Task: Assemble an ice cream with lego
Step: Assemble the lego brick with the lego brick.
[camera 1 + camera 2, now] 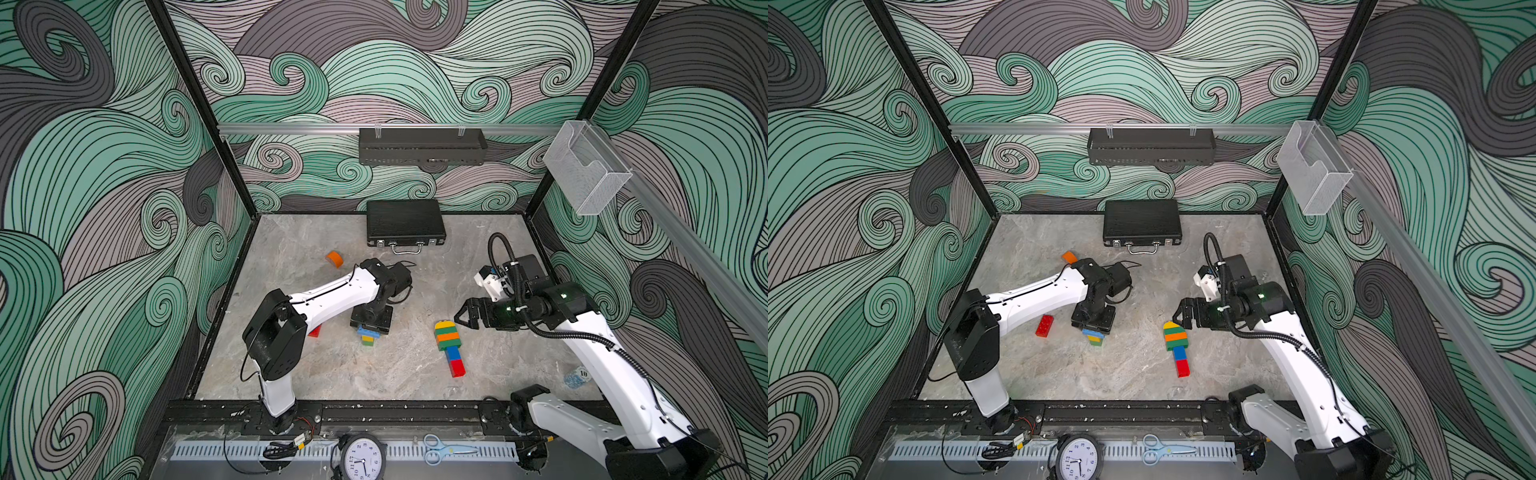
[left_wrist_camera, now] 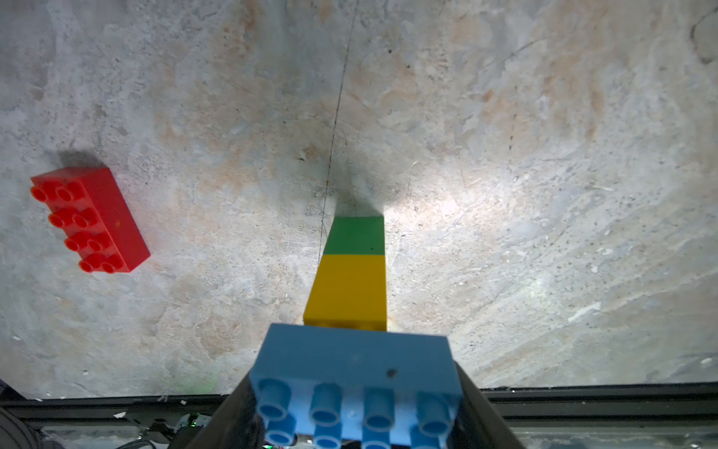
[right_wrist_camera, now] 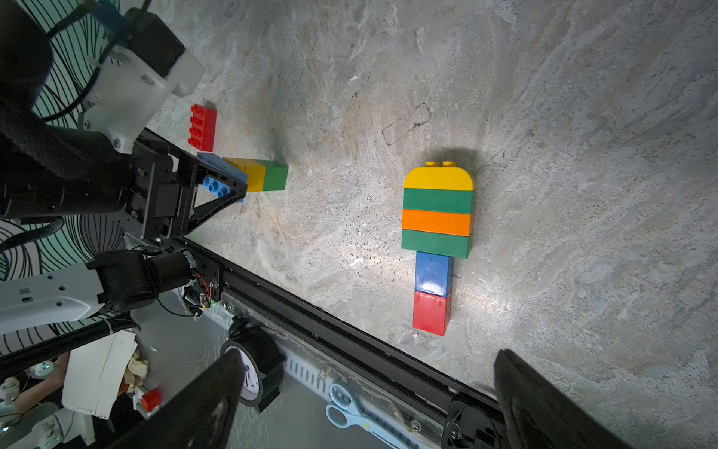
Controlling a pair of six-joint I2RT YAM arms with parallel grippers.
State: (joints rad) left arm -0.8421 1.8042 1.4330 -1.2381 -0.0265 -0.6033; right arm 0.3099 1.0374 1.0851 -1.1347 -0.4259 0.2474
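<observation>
left gripper: clamped partway shut on the short ends of the blue brick, an oblong one with two rows of round studs facing my wrist cam. The frame edge cuts off most of my fingers.

stack: the blue brick sits on a yellow brick, and that sits on a green brick. All smooth, glossy, boxy plastic. It stands upright under my left wrist, and the green end looks planted on the table (its shadow starts right at the base).

right gripper: spread wide with nothing in it, hanging just beside the rounded end of the ice cream. My right wrist cam only shows two dark, blurry finger ends.

ice cream: lying flat on the table, nearer my right arm. It has a yellow half-round cap with two studs, then green, orange and green oblong bands, then a blue and a red square brick as the stick.

red brick: a loose oblong, studs up, near the stack but not touching it. In a top view my left arm hides nearly all of it.

orange piece: curved and lying well apart toward the back. It's too small to read the shape properly.

briefcase: black with a grainy texture and a metal handle, lying flat at the back wall.

table: grey marbled stone look, scuffed and speckled.
</observation>
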